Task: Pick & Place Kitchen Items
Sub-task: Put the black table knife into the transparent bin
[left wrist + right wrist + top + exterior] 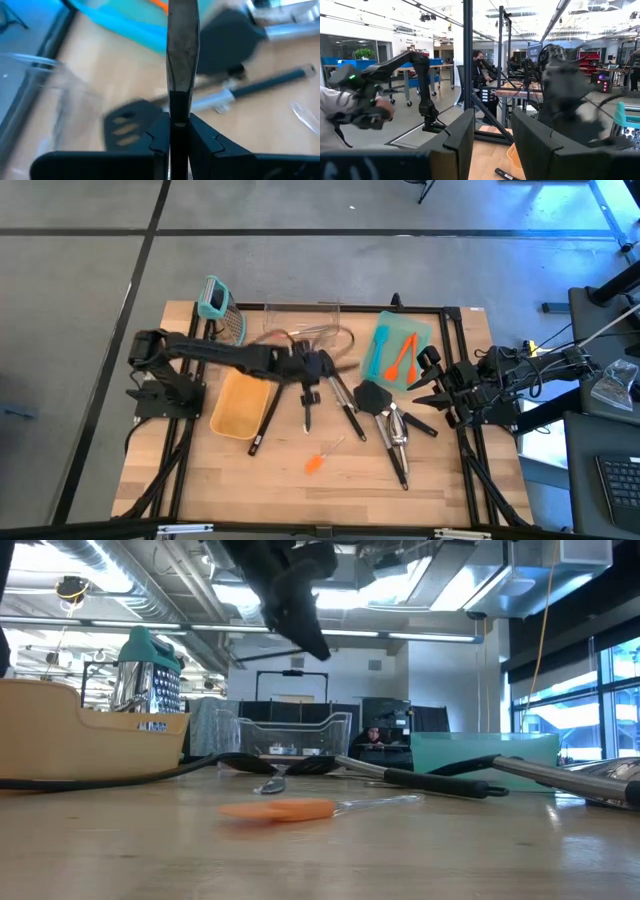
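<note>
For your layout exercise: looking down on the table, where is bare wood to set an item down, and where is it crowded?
Bare wood lies along the near edge, left of the orange spatula and below the yellow tray, and in the near right corner. The middle is crowded: black turners, metal utensils, and the left end effector gripping a dark-handled utensil.

In my left wrist view the black slotted turner [131, 123] below me smears into blur; my left gripper [179, 131] hides the lower end of the dark handle [182, 47] it clamps, its top cut off.
</note>
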### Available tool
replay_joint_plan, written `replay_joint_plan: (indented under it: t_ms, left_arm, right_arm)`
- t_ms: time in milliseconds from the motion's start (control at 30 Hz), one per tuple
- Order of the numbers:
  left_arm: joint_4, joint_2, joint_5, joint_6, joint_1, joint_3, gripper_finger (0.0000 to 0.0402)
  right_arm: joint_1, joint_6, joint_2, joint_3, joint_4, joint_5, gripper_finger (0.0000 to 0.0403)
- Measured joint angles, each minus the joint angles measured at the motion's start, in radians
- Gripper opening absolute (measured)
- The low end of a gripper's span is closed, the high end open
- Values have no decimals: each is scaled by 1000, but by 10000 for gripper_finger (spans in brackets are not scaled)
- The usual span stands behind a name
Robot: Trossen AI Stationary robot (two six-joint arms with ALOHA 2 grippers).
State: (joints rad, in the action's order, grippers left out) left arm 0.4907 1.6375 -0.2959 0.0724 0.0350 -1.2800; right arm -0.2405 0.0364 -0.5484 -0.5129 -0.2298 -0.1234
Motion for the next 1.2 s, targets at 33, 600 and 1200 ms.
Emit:
replay_joint_plan:
  t_ms: [33, 600, 1200]
  left_arm:
    - [3, -17, 11, -9, 29, 0, 33]
    - [-104, 10, 257, -146, 521, 0, 33]
    - [0, 250, 289, -304, 620, -88, 33]
  right_arm:
    - [0, 0, 0, 0, 0, 0, 135]
    - [0, 0, 0, 0, -13, 0, 135]
    - [0, 0, 0, 0, -14, 0, 135]
